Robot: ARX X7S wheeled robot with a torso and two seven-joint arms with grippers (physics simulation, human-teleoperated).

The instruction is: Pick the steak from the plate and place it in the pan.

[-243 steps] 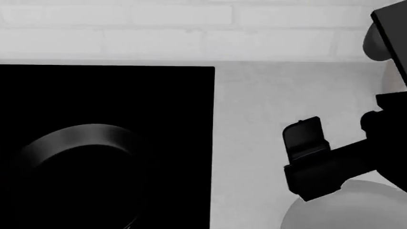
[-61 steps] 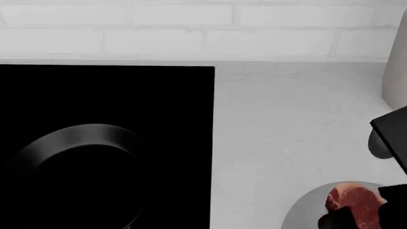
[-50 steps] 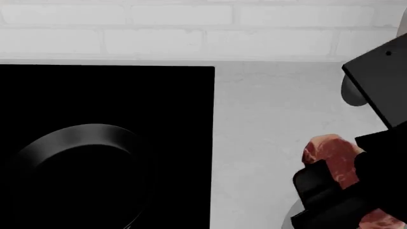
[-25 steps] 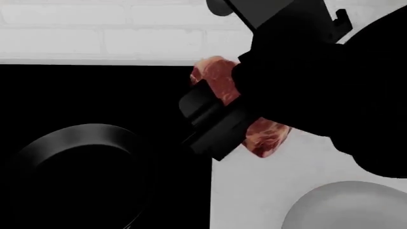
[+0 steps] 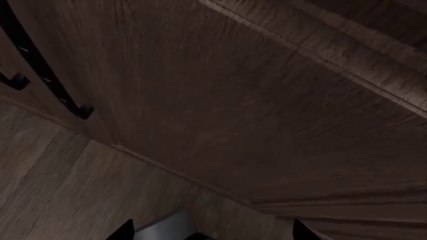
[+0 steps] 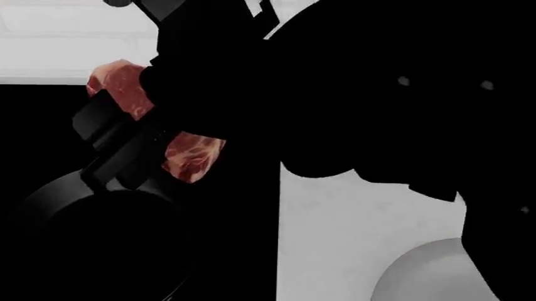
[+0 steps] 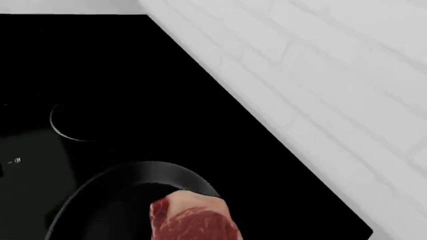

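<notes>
- Red, white-marbled meat shows between the dark fingers of the right gripper [image 6: 138, 135]: the steak [image 6: 191, 157] is clamped there, hanging in the air, one end sticking out toward the brick wall [image 6: 50, 44] and the other drooping below the fingers.
- From the head view, the steak hangs over the far edge of the pan [image 6: 92, 244], above it and not touching it.
- The right wrist view agrees: the steak [image 7: 195, 220] sits in front of the round black pan [image 7: 113, 200], whose rim curves around behind the meat.
- Black pan rests on the flat black cooktop [image 7: 133, 65], and the two are hard to separate except by the grey sheen on the pan's rim.
- Light-grey plate [image 6: 418, 276] lies on the pale counter [image 6: 352, 213] near the head view's lower right corner, well apart from the pan, with nothing on the part that shows; the right arm hides some of it.
- Most of the head view is filled by the black bulk of the right arm.
- Left wrist view shows only brown wood-grain panels [image 5: 220, 110] with a thin black bar handle [image 5: 40, 70]; two dark tips [image 5: 123, 231] of the left gripper [image 5: 210, 232] peek in at the picture's edge with a gap between them, but too little shows to say how wide the jaws stand, so I cannot tell its state.
</notes>
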